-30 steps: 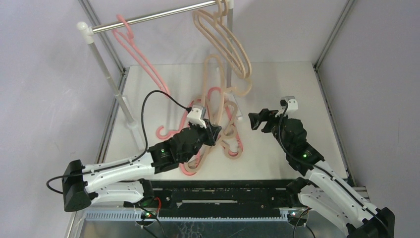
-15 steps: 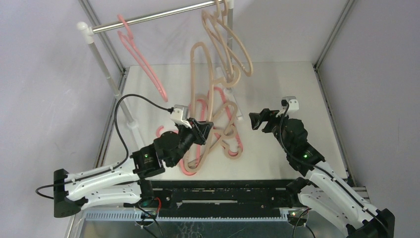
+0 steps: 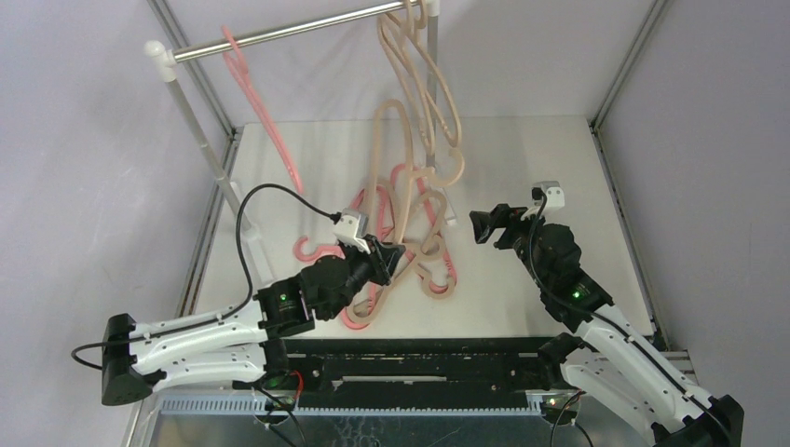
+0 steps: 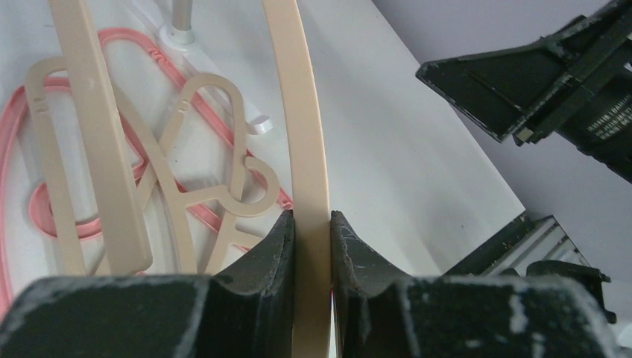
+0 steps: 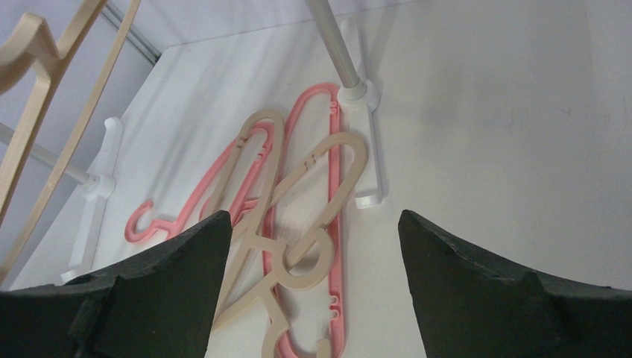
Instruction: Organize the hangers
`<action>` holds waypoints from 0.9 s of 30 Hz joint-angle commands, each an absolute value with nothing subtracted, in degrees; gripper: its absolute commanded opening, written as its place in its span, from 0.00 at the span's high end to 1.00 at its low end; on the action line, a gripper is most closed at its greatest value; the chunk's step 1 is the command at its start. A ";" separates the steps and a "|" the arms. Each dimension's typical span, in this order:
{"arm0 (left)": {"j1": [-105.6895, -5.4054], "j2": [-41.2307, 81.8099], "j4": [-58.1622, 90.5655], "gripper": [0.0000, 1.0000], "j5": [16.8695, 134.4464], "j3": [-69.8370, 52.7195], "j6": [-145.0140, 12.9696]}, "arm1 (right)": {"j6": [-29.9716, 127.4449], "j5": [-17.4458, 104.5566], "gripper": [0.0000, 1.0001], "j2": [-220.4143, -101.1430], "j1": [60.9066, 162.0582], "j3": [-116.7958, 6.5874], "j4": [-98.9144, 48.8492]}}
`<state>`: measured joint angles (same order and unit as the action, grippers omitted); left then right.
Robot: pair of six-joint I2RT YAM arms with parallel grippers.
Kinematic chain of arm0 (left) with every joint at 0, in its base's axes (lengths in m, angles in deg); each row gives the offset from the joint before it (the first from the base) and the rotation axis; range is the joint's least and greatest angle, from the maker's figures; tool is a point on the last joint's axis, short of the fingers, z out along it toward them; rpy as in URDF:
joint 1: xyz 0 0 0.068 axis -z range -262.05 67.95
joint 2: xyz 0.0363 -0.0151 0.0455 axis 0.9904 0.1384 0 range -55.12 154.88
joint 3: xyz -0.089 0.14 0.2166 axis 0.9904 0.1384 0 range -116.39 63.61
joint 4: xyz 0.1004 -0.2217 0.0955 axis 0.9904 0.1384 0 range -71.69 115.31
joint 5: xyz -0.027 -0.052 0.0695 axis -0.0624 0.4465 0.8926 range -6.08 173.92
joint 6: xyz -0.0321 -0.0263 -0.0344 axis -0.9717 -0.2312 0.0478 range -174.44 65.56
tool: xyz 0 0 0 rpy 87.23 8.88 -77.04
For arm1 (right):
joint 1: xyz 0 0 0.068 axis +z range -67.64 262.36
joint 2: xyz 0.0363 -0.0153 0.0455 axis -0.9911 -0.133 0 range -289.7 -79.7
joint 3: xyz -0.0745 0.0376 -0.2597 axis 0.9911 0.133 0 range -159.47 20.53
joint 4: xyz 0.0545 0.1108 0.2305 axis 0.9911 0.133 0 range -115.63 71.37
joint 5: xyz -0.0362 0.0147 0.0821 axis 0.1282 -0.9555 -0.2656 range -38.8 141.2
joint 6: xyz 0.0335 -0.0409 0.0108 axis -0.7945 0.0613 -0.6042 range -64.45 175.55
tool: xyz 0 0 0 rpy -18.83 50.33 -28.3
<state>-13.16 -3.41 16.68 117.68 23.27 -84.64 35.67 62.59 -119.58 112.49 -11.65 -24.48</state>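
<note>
My left gripper is shut on the thin bar of a beige hanger, which stands up from the pile toward the rail. In the left wrist view that beige hanger runs straight up between the closed left gripper fingers. More pink and beige hangers lie tangled on the table. One pink hanger and some beige hangers hang from the rail. My right gripper hovers open to the right of the pile. Between the wide-apart fingers of the right gripper I see beige hangers and a pink hanger below, untouched.
The rail's white posts stand at the table's left and back. One post foot sits beside the pile. Metal frame uprights and grey walls close in both sides. The right arm's gripper shows at the left wrist view's upper right.
The left arm pulled back and left, then came slightly forward again, keeping its grip and tipping the beige hanger more upright. The hangers on the rail swung. The right arm stayed still.
</note>
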 commanded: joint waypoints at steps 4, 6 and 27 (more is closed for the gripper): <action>-10.63 -4.80 12.32 1.00 115.03 23.73 -81.68 | 34.77 62.29 0.10 -119.25 112.16 -11.64 -25.37; -9.70 -5.43 11.96 1.00 115.48 24.24 -81.52 | 34.81 62.36 0.10 -119.25 112.15 -11.68 -25.36; -5.49 -14.48 11.55 1.00 134.63 26.47 -83.47 | 34.81 61.77 0.11 -119.93 112.21 -11.64 -26.17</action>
<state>-5.67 -13.18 13.49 127.99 27.27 -82.95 35.67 62.55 -119.69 112.49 -11.65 -24.50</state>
